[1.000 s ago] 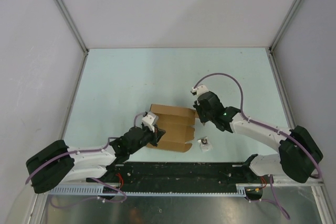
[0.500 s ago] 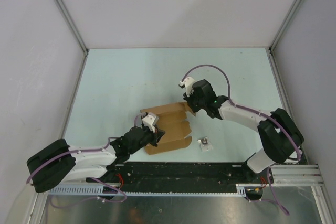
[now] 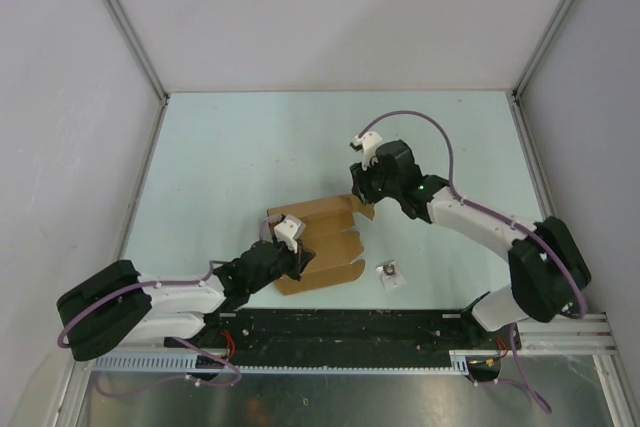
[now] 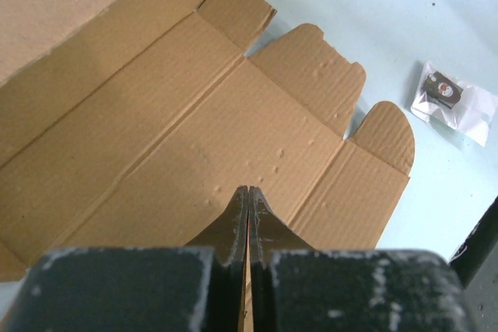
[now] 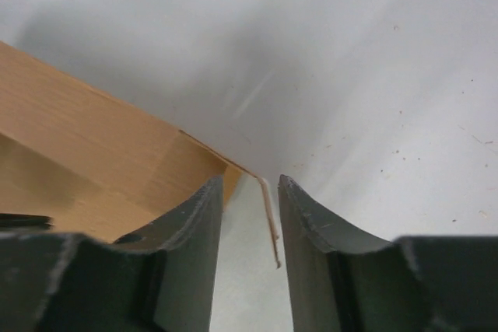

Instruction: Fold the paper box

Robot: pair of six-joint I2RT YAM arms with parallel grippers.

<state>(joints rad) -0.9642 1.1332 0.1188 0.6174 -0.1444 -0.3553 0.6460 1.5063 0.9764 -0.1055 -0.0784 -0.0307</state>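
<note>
Compared with a second earlier, the flat brown cardboard paper box (image 3: pixel 322 245) lies slightly further left and turned on the pale blue-green desk (image 3: pixel 230 167). The right arm has swung from the sheet's right side to its far right corner.

There is one paper box, one small clear plastic packet (image 3: pixel 389 274) and two white-and-black arms.

At the left, the left end effector (image 3: pixel 298 263) sits at the sheet's near left edge. In the left wrist view its black fingers are pressed together (image 4: pixel 247 196) with nothing pinched between them. The unfolded sheet (image 4: pixel 194 130) spreads beyond, creased panels and rounded flaps lying open, near the middle of the desk's front half.

Further right, the packet (image 4: pixel 454 101) lies on the desk just beside the sheet's near right flap, not touching it.

At the right, the right end effector (image 3: pixel 363 197) is at the far right corner. Its fingers stand partly apart (image 5: pixel 249 186). A thin raised flap edge of the box (image 5: pixel 93 153) stands in the gap, close to one finger, unclamped.
</note>
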